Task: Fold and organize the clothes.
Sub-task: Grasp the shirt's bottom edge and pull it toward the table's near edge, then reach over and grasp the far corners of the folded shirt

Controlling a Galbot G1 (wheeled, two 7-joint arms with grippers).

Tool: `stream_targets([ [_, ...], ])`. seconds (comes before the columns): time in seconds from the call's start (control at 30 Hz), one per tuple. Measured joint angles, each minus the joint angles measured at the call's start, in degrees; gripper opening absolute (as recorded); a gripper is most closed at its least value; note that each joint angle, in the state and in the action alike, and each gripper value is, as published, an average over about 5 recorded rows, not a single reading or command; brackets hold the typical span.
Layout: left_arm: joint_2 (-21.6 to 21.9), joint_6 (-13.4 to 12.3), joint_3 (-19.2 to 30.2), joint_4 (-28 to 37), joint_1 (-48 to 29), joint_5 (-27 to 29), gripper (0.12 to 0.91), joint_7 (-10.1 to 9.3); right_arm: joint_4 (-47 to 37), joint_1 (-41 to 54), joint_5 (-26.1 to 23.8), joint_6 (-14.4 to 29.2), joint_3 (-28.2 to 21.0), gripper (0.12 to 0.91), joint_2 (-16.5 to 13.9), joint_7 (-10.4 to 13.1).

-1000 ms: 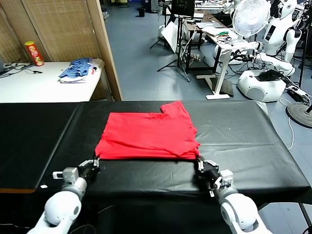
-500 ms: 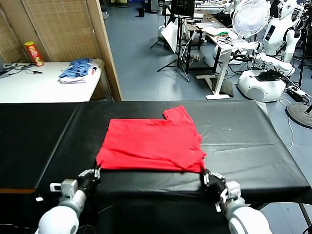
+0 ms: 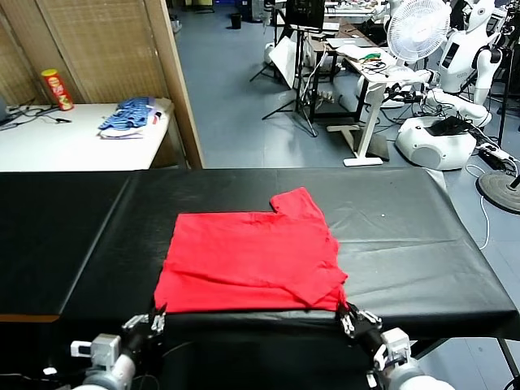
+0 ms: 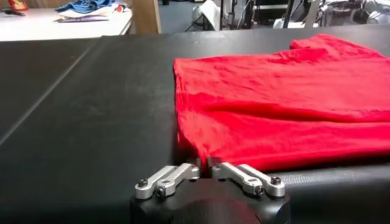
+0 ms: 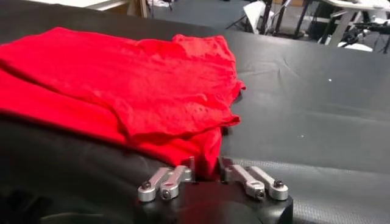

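Shirt: the red T-shirt (image 3: 250,260) lay folded over on the black table (image 3: 406,236), its near hem right at the front edge; over the last second it had been drawn toward the robot from a spot farther back on the cloth.
Sleeve: one short sleeve (image 3: 297,201) stuck out at the far side, not yet folded in.
Left gripper: the left gripper (image 4: 203,168) sat at the shirt's near left corner; its jaws stood a little apart with the red corner between the tips, seemingly just loosened from a tight pinch a moment before.
Right gripper: the right gripper (image 5: 206,168) sat at the near right corner, jaws parted in the same way around a hanging fold of red cloth, no longer clamped.
Change: both arms had pulled back to the table edge and then let their grip go.
Meaning: the drag looked finished; the shirt seemed set in place for the next fold.
Background: a blue-and-white pile (image 3: 130,115) rested on the white side table, untouched.
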Motion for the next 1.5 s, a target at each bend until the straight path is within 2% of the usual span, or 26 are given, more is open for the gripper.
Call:
stream_targets([
  [0.13,0.9,2.0,-1.5,-2.3,0.2,-2.7,0.73,-0.95,-0.4,4.7,2.2,-0.2,2.0,0.795,-0.6,1.0],
  [0.23,1.8,4.6,-3.1,-3.3,-2.2,-6.4,0.788,-1.31,-4.1,12.2,3.5,-1.0,1.5,0.798,-0.6,2.4],
  [0.37,3.8,7.1,-3.4,-1.9,-10.0,-12.0,0.797,-3.06,-11.5,24.1,5.0,-1.4,-2.0,0.798,0.0,4.2],
  [0.5,5.5,10.3,-1.0,3.1,-21.1,-16.2,0.798,-4.32,-20.8,36.1,5.5,-0.4,-7.2,0.798,0.7,5.1],
  [0.73,5.8,12.4,6.4,17.5,-39.5,-18.4,0.798,-3.48,-37.1,51.1,5.4,-0.7,-15.8,0.798,2.9,6.1],
  [0.97,3.4,13.8,13.9,32.4,-53.8,-18.5,0.798,-3.03,-49.4,60.3,5.3,-2.7,-20.8,0.798,6.0,5.7],
  [1.23,-0.1,13.8,17.0,44.7,-61.2,-17.5,0.798,-1.34,-58.9,66.0,5.6,-3.1,-22.5,0.798,10.5,3.7],
  [1.37,-0.4,13.8,17.4,47.0,-62.0,-17.4,0.798,0.52,-62.5,67.5,5.0,-2.8,-22.7,0.798,12.5,2.3],
  [1.5,-0.6,13.7,17.6,47.8,-62.3,-17.2,0.798,1.47,-64.2,67.8,4.6,-3.2,-23.0,0.775,13.5,1.7],
])
